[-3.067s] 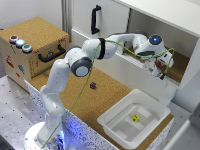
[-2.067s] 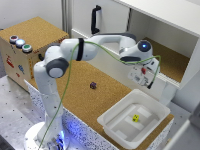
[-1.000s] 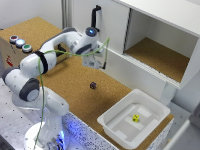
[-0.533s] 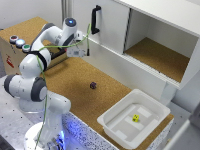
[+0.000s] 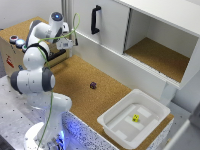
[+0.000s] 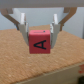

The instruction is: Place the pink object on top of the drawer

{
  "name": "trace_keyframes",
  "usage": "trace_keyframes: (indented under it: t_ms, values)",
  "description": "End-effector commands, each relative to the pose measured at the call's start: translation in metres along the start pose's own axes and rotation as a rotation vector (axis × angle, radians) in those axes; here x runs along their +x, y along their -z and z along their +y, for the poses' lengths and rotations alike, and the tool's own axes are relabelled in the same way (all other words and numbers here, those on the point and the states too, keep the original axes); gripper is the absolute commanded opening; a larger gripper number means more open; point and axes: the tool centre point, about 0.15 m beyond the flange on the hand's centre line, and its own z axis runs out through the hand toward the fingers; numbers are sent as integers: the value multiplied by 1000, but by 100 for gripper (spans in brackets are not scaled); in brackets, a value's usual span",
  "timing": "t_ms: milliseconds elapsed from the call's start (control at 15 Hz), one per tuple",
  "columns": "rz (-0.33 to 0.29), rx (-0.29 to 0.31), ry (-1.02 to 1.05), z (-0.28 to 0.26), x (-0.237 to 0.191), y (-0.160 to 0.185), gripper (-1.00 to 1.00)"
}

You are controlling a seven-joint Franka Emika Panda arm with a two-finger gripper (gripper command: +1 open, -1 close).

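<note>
My gripper (image 6: pixel 39 37) is shut on the pink object (image 6: pixel 39 45), a pink cube with a black letter A on its face. A finger (image 6: pixel 23 31) presses on each side of it, and it hangs above a cork surface. In the exterior view the gripper (image 5: pixel 64 46) hovers at the end of the drawer (image 5: pixel 12 54) nearest the white cabinet. The drawer is the tan cork box at that view's left, with round buttons (image 5: pixel 14 38) on top. The cube itself is too small to make out in the exterior view.
The big white cabinet (image 5: pixel 112 30) with an upright black handle (image 5: pixel 95 19) stands behind, its compartment (image 5: pixel 155 55) open. A white bin (image 5: pixel 120 125) holding a small yellow object (image 5: pixel 135 118) sits at the exterior view's lower right. A small dark object (image 5: pixel 93 85) lies on the cork table.
The arm has swung from the cabinet's open compartment across to the exterior view's left, carrying the pink cube, and now hovers by the drawer.
</note>
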Motion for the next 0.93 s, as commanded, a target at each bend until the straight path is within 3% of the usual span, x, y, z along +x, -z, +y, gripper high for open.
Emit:
trace_keyframes:
  t_ms: [0,200,333,400,867]
  values:
    - [-49,188,141,-53,27,-47,-100]
    - [-92,189,133,-60,21,-74,-100]
    - [-110,150,110,-54,23,-88,-100]
    - [-112,146,97,-51,25,-89,100]
    - [-25,159,167,-66,30,-17,100]
